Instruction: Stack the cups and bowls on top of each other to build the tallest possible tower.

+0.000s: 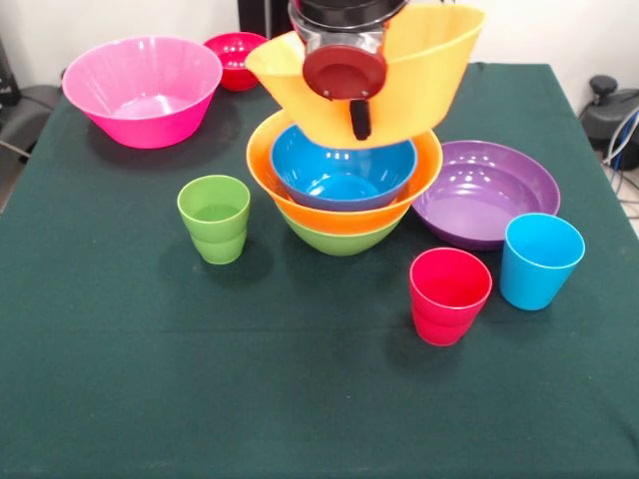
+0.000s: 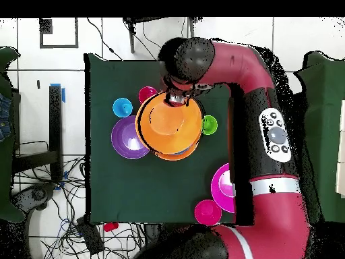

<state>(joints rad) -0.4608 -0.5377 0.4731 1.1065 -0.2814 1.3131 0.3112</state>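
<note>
You have a tower (image 1: 344,195) begun at the table's middle: a green bowl (image 1: 339,238) as base, an orange bowl (image 1: 339,212) nested in it, and the blue bowl (image 1: 344,165) inside that. Your gripper (image 1: 354,112) is clenched on the rim of the second orange bowl (image 1: 419,75), which hangs tilted just above the tower, not yet seated. Left to add, as I judge it: the purple bowl (image 1: 489,190) touching or just beside the tower, the pink bowl (image 1: 142,88) and small red bowl (image 1: 234,55) well apart from it, and the green cup (image 1: 215,218), red cup (image 1: 449,295) and blue cup (image 1: 539,259) near it. The purple bowl crowds one side of the tower; the side past the green cup has more room.
</note>
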